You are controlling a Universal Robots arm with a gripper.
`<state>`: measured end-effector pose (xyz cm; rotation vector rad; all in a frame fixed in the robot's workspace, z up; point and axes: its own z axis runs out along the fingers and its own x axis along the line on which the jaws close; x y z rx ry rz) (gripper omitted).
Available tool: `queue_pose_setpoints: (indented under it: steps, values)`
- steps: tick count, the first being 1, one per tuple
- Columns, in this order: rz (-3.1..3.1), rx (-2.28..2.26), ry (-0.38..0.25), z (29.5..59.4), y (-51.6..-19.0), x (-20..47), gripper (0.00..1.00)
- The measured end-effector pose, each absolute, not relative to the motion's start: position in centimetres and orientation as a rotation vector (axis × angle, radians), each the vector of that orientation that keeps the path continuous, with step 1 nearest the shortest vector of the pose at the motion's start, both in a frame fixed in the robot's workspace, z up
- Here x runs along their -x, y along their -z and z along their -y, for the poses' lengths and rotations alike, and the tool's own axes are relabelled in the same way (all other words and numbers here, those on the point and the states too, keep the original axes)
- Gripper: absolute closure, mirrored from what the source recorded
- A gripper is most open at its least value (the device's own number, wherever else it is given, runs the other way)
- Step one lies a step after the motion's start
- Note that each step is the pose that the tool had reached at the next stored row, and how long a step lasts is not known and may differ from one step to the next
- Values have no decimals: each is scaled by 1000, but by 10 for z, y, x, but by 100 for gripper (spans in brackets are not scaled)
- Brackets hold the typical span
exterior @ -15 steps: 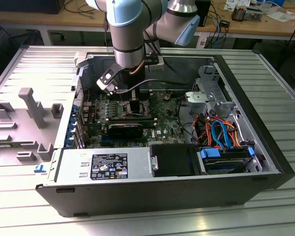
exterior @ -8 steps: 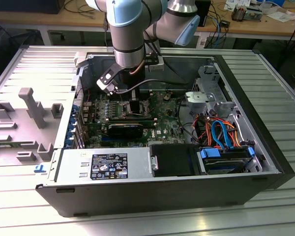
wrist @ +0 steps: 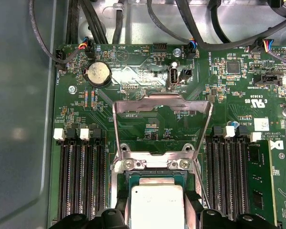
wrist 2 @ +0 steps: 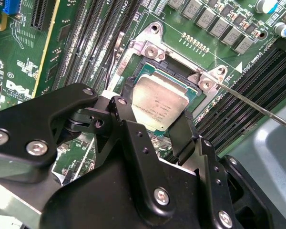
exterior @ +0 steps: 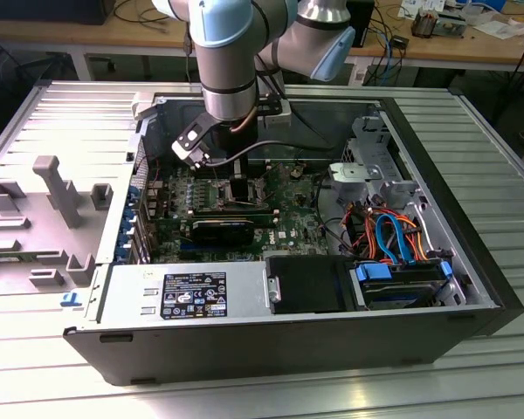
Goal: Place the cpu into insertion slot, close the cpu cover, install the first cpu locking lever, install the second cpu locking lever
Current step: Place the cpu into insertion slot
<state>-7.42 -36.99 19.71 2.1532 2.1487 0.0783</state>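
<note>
Two black fingers (wrist 2: 183, 136) of the pincer (wrist 2: 158, 102) are seen on either side of the cpu (wrist 2: 159, 107), but the pincer is judged not to be clenched on the chip. The cpu is seen within the rim of the insertion slot (wrist 2: 151, 49), over its dark centre. Whether it is fully seated or just above the contacts cannot be told.

In the first wrist view the cpu cover (wrist: 163, 98) is seen swung open and standing up beyond the slot, with green board visible through its window. A thin locking lever (wrist 2: 257, 107) is seen reaching away from one corner of the slot, across the memory slots (wrist 2: 238, 102). In the exterior view the arm (exterior: 227, 61) is seen coming down from the upper middle of the frame into the open computer case (exterior: 244, 349), which lies on the ribbed desk (exterior: 480, 131).

Several risks are judged from this:
- If the chip is lowered tilted or slightly rotated, a corner could be caught on the rim and the fine contacts beneath could be bent.
- If the chip is let go before it lies flat, it could settle askew — and the cover would then be pressed onto a raised edge.
- Because the fingers reach down inside the rim, a sideways pull could drag the chip out of place.
- The upright cover stands near the pincer and could be knocked shut too early.
</note>
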Motion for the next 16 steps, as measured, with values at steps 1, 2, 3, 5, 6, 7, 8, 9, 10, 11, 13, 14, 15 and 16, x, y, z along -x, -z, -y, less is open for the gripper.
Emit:
queue_pose_setpoints:
  steps: [1,2,3,5,6,7,8,9,10,11,13,14,15,16]
  values:
    - [-2149,-2153,-78,370,-197,74,46]
    - [-2149,-2153,-78,370,-197,74,46]
    - [-2149,-2153,-78,370,-197,74,46]
    - [-2148,-2153,-78,370,-197,73,46]
    - [-2148,-2153,-78,370,-197,73,46]
    - [-2149,-2153,-78,370,-197,73,46]
    - [-2149,-2153,-78,370,-197,73,46]
    - [-2149,-2153,-78,370,-197,73,46]
    - [-2149,-2153,-78,370,-197,73,46]
    - [-2149,-2153,-78,370,-197,73,46]
    - [-2149,-2153,-78,370,-197,73,46]
    - [-2149,-2153,-78,370,-197,73,46]
    - [-2149,-2153,-78,370,-197,73,46]
    - [-2149,-2153,-78,370,-197,73,46]
